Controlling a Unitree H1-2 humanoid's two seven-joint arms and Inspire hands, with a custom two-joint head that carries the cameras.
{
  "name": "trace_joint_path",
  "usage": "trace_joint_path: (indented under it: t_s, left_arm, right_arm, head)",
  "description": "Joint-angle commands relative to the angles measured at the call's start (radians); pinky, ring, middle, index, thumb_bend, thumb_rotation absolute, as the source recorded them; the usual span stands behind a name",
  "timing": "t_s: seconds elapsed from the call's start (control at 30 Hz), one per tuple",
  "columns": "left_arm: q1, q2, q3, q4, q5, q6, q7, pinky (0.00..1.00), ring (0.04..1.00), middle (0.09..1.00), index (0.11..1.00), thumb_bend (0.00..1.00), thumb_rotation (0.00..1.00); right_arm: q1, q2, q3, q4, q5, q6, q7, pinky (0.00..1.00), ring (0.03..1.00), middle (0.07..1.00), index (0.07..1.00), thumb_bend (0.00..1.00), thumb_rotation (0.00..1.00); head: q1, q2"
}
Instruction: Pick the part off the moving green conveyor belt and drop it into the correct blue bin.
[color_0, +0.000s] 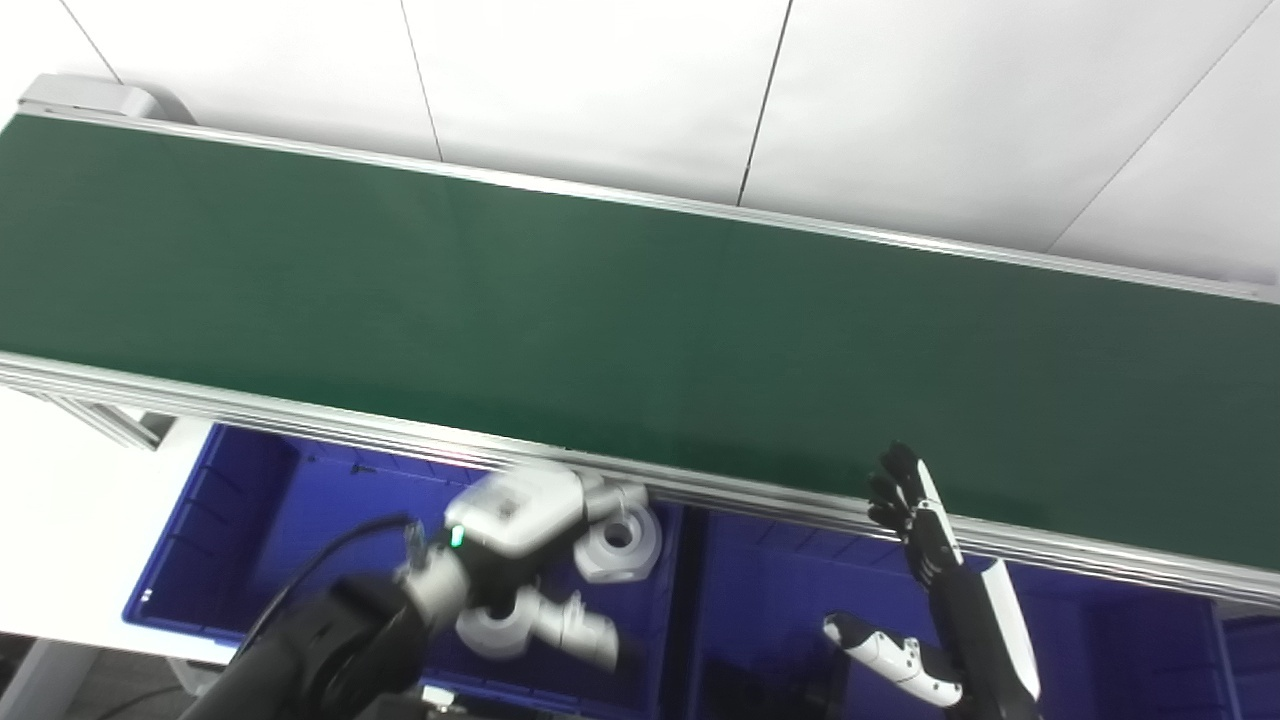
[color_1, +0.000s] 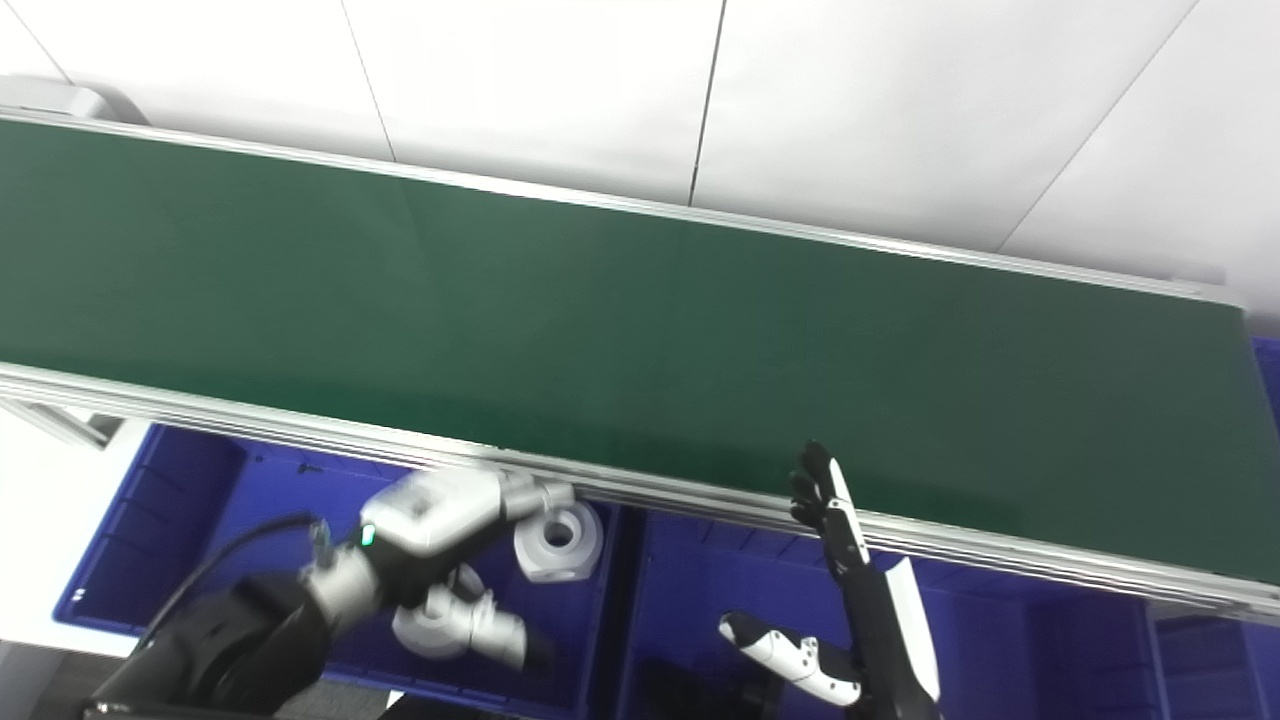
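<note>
The green conveyor belt runs across the view with no part on it. My left hand, blurred, hovers over the left blue bin, just below the belt's near rail. A white hex-shaped part with a round hole sits right under its fingers; whether they hold it is unclear. A second white ring-shaped piece shows lower down by the hand. My right hand stands open over the middle blue bin, fingers pointing up at the rail, thumb out to the left.
The belt's aluminium rail overhangs the bins' far edges. A third blue bin shows at the right edge. A white wall stands behind the belt. A white tabletop lies left of the bins.
</note>
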Motion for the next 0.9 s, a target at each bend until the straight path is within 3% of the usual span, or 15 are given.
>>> trace_joint_path:
  t_s: [0.0, 0.13, 0.3, 0.63, 0.87]
  left_arm:
    - [0.017, -0.009, 0.061, -0.010, -0.158, -0.093, 0.084, 0.92, 0.891, 0.918, 0.916, 0.87, 0.90]
    - [0.056, -0.052, 0.133, 0.059, -0.413, -0.198, 0.115, 0.87, 0.935, 0.966, 0.954, 0.85, 0.77]
    - [0.041, -0.100, 0.161, 0.182, -0.514, -0.349, 0.146, 0.90, 0.958, 0.987, 0.983, 0.85, 0.69]
    - [0.038, -0.122, 0.169, 0.229, -0.604, -0.391, 0.120, 0.93, 0.977, 1.000, 1.000, 0.88, 0.57]
    - [0.041, -0.115, 0.170, 0.251, -0.623, -0.419, 0.110, 0.92, 0.984, 1.000, 1.000, 0.88, 0.55]
  right_arm:
    - [0.010, 0.005, 0.007, -0.032, 0.007, -0.010, -0.001, 0.90, 0.944, 0.987, 1.000, 0.79, 0.63]
    - [0.027, 0.013, 0.020, -0.021, -0.010, -0.023, -0.006, 0.90, 0.934, 0.975, 1.000, 0.79, 0.61]
    - [0.054, 0.018, 0.032, -0.006, -0.038, -0.034, -0.017, 0.90, 0.932, 0.971, 1.000, 0.80, 0.59]
    - [0.115, 0.032, 0.045, 0.044, -0.081, -0.076, -0.056, 0.92, 0.954, 0.984, 1.000, 0.83, 0.54]
    - [0.143, 0.042, 0.058, 0.041, -0.136, -0.057, -0.081, 0.92, 0.960, 0.987, 1.000, 0.84, 0.56]
  head:
    - [-0.004, 0.000]
    - [-0.068, -0.005]
    - [-0.103, -0.008]
    - [-0.155, -0.005]
    - [-0.211, 0.000]
